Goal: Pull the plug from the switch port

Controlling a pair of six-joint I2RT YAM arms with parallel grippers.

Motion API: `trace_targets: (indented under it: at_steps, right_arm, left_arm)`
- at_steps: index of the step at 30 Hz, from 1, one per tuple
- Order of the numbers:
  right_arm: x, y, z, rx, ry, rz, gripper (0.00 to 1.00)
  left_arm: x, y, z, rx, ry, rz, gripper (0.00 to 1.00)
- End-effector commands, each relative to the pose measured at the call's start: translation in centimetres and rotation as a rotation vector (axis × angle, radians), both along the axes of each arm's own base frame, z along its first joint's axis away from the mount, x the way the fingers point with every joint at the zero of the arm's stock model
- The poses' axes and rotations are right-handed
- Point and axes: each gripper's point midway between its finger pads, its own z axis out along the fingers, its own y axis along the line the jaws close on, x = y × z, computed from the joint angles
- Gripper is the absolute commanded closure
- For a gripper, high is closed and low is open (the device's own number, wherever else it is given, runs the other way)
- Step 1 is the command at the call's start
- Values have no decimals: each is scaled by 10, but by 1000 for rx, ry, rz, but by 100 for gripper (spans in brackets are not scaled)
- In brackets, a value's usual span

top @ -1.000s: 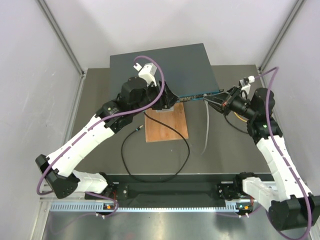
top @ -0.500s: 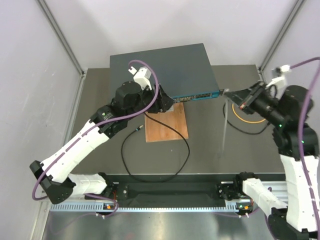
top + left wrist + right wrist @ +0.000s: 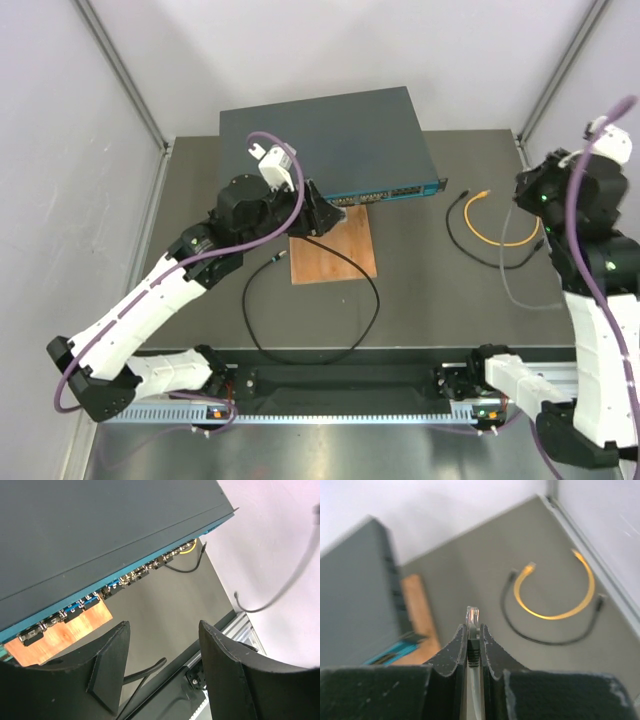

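**Already out: plug held away from the switch**

Already free of its port, the plug sits pinched between the closed fingers of the right gripper, its clear tip poking just past the fingertips. From the overhead camera, the right arm is raised at the right edge of the table, well apart from the switch. A thin grey cable hangs in the air beside that arm. It looks to be the plug's own lead, though the wrist hides where the two meet.

The switch sits raised well above the back of the table, its teal front strip facing the arms. The left wrist view shows the row of sockets along that strip. The left gripper hangs just in front of the switch's left half with its jaws spread wide and nothing between them. Below it is the wooden board, which runs on underneath the switch.

To the right of the switch a yellow cable curls on the table, with a short black cable looping round its left side. A longer black cable sweeps in an arc from the board's left side round to its lower right.
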Motion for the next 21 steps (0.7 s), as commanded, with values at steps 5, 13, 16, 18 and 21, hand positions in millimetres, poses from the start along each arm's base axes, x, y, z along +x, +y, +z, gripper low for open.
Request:
trace_targets:
  at_steps: [5, 13, 16, 18, 21]
  right_arm:
    - [69, -25, -54, -102, 76, -121, 100]
    - [157, -44, -127, -1, 119, -129, 100]
    - [187, -51, -157, 27, 157, -125, 100]
    - [206, -52, -160, 48, 144, -121, 100]
    - [238, -46, -185, 90, 181, -84, 100]
  left_arm:
    - [-12, 10, 33, -65, -91, -23, 37]
    - [-31, 22, 53, -101, -118, -45, 37]
    - [-33, 30, 57, -86, -125, -29, 37]
    - [-36, 33, 56, -83, -122, -26, 37]
    - [-37, 35, 45, -70, -106, -21, 37]
